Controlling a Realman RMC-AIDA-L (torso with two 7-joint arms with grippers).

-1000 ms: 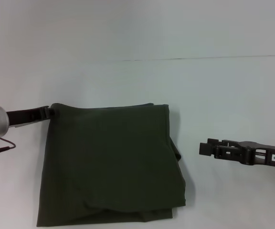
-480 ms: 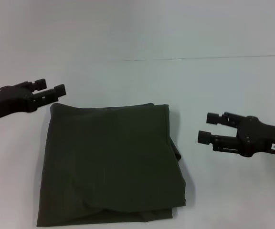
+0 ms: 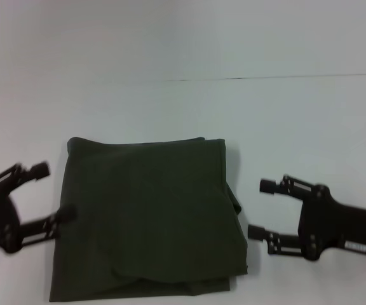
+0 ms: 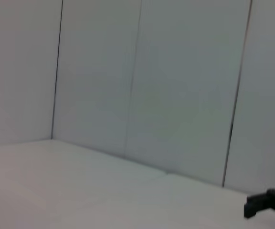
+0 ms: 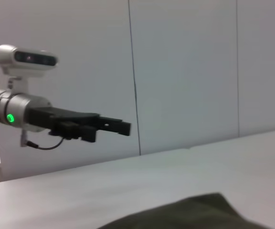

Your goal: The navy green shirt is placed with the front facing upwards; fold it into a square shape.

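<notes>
1. Left gripper (image 3: 51, 192) at nine o'clock, fingers spread wide, empty, beside the shirt's left edge
2. Right gripper (image 3: 263, 208) at three o'clock, also spread and empty, near the right edge
3. The navy green shirt (image 3: 148, 219) lies centre-low on the white table (image 3: 284, 121), already a rough square; folding looks essentially finished

The folded dark olive-green cloth shirt (image 3: 148, 219) looks soft and matt, faintly creased. The pale worktop (image 3: 284, 121) is smooth with a dull sheen. Both black claws, left (image 3: 46, 194) and right (image 3: 262, 208), look like matt hard plastic.
</notes>
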